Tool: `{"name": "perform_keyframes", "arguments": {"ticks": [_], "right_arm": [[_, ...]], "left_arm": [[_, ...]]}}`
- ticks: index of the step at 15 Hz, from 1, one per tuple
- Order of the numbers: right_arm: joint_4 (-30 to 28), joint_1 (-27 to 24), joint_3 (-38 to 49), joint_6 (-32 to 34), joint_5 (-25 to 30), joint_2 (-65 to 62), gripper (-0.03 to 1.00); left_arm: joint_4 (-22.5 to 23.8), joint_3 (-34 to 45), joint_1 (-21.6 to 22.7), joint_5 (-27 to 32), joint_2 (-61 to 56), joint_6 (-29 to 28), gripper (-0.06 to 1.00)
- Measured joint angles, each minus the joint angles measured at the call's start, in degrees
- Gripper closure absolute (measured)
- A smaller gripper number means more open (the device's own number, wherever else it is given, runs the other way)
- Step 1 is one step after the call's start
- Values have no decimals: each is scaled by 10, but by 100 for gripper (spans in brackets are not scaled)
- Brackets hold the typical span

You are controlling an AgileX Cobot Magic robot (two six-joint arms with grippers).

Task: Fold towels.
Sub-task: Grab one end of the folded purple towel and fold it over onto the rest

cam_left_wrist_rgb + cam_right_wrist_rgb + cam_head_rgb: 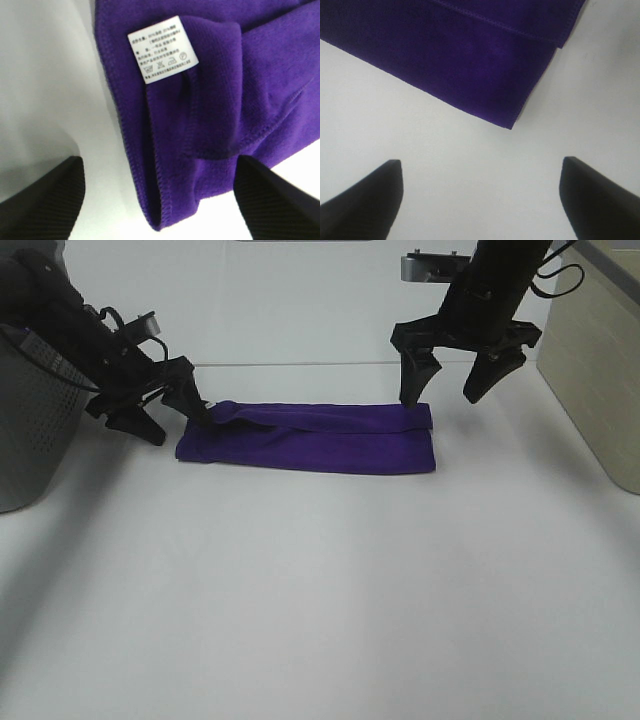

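Note:
The deep purple towel [310, 437] lies on the white table, folded into a long flat strip running left to right. My left gripper [168, 412] is open at the towel's left end, one finger against the raised fold there. In the left wrist view the towel [215, 110] lies between the spread fingers [42, 200], with its white tag [162, 50] facing up. My right gripper [450, 388] is open and empty, hovering well above the towel's right end. The right wrist view shows the towel's layered corner [470, 65] ahead of that gripper [480, 200].
A grey perforated basket [30, 430] stands at the left edge, right behind the left arm. A beige box [598, 370] stands at the right edge. Bare white table [320, 600] stretches in front of the towel.

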Motion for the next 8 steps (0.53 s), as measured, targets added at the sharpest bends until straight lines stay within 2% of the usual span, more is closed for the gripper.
{"name": "perform_keyframes", "arguments": {"ticks": [3,7,8], "right_arm": [[11,0,0,1,0,0,14],[36,0,0,1,6,0,14],[37,0,0,1,11,0,14]], "left_arm": [[-11,-2,-13,-4,4,1,19],[-54,-23,-54,-5,28,1,21],[-54,-31,-62,-5,33,1,26]]}}
